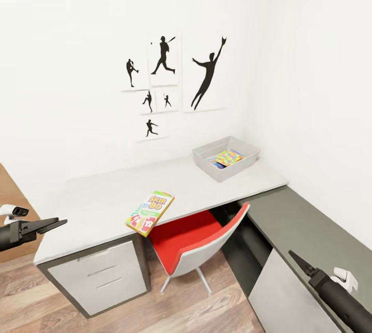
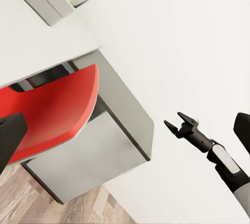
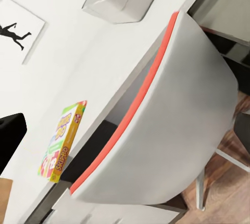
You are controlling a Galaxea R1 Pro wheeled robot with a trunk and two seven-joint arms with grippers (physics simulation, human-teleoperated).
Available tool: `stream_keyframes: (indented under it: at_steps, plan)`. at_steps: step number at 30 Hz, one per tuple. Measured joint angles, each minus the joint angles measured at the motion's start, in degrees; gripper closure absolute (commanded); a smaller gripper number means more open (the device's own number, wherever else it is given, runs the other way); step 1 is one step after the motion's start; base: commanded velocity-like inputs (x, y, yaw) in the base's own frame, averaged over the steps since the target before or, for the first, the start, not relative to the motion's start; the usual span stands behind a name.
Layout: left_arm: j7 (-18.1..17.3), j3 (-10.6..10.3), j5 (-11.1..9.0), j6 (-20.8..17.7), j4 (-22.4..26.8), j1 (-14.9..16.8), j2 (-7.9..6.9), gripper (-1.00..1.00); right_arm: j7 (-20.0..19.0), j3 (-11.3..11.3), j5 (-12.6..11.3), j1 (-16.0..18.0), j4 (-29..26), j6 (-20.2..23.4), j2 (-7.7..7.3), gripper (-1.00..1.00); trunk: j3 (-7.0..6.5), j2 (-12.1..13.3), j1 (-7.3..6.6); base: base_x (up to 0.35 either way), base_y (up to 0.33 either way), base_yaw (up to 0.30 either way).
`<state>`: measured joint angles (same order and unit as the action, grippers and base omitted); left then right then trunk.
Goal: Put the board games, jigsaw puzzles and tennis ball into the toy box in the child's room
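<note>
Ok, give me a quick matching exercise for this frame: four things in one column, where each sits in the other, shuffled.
Things:
1. green-red-white Skip-Bo box
2. light-grey shallow toy box
3. red-seated white chair
4. black sports-silhouette pictures

Places:
A. on the white wall
B. far end of the pale desk, near the corner
C. tucked under the desk
D. at the desk's front edge

Pairs: 1-D, 2-B, 3-C, 4-A

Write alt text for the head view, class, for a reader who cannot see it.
A Skip-Bo box lies at the front edge of a pale table, overhanging it, and a grey toy box with colourful items inside sits at the far right. A red chair is tucked under; both grippers, left and right, hang low, empty.
</note>
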<state>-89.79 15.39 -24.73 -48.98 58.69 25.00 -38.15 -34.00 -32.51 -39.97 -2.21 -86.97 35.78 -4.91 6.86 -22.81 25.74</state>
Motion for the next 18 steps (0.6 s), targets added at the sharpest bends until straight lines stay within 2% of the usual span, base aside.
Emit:
stream_keyframes:
  at_steps: [4,13,18]
  plan:
    - [0.00,0.01,0.01,-0.05,0.01,0.00,0.07,-1.00,0.04,-0.01,-0.05,0.00,0.06,0.05,-0.03,-1.00,-0.38,0.00,0.00,0.000,-0.122,0.124]
    - [0.00,0.01,0.02,-0.07,0.01,0.00,0.11,-1.00,0.43,0.09,-0.09,0.00,0.02,0.09,-0.01,-1.00,-0.91,0.00,0.00,0.000,-0.034,0.098]
    - [0.00,0.02,0.00,-0.07,0.00,0.00,0.11,-1.00,0.54,0.08,-0.08,0.00,-0.01,0.09,0.00,-1.00,-1.00,0.00,0.00,0.000,-0.202,0.082]
